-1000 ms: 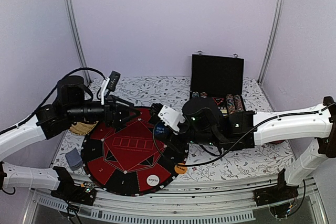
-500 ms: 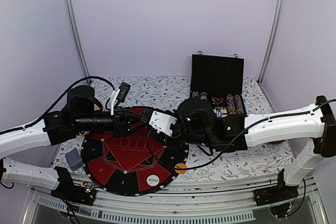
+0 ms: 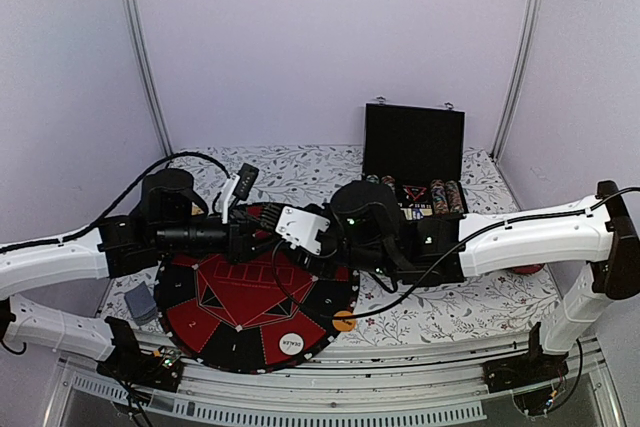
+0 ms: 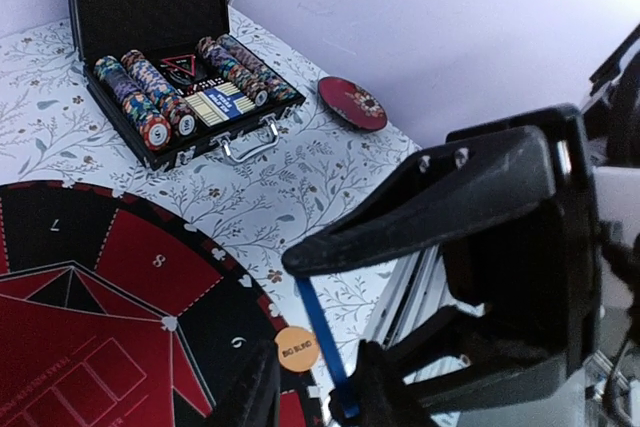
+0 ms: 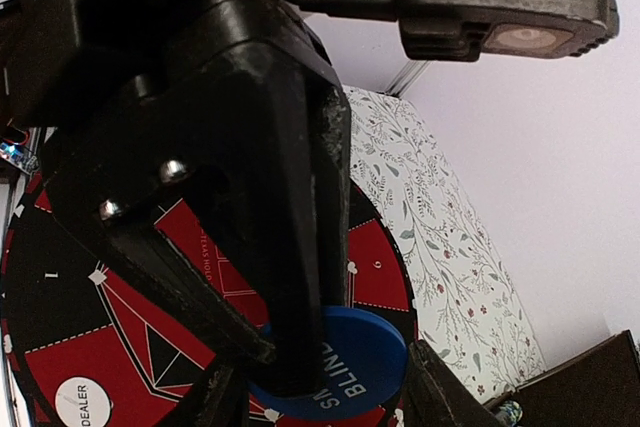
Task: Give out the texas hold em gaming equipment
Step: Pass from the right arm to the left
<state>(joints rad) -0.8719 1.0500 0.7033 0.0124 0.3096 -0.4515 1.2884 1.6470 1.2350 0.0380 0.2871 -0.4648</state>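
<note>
Above the far side of the round red-and-black poker mat (image 3: 250, 297) my two grippers meet. A blue "SMALL BLIND" disc (image 5: 370, 367) sits edge to edge between the fingers of my right gripper (image 5: 322, 397), which is shut on it. My left gripper (image 4: 315, 392) is still open around the faces of the same blue disc (image 4: 320, 337), seen edge-on there. In the top view the disc is hidden between the left gripper (image 3: 262, 234) and the right gripper (image 3: 280, 242). The white DEALER disc (image 3: 291, 343) and the orange BIG BLIND disc (image 3: 344, 322) lie at the mat's near rim. A grey-blue card deck (image 3: 141, 303) lies left of the mat.
An open black chip case (image 3: 415, 162) with rows of chips stands at the back right on the floral cloth. A red dish (image 4: 352, 103) lies to the right of it. Metal frame rails run along the table's near edge (image 3: 330, 402).
My left arm has swung right to meet the right gripper, and its jaws are now around the blue disc. The right gripper has shifted a little left, still holding the disc.
</note>
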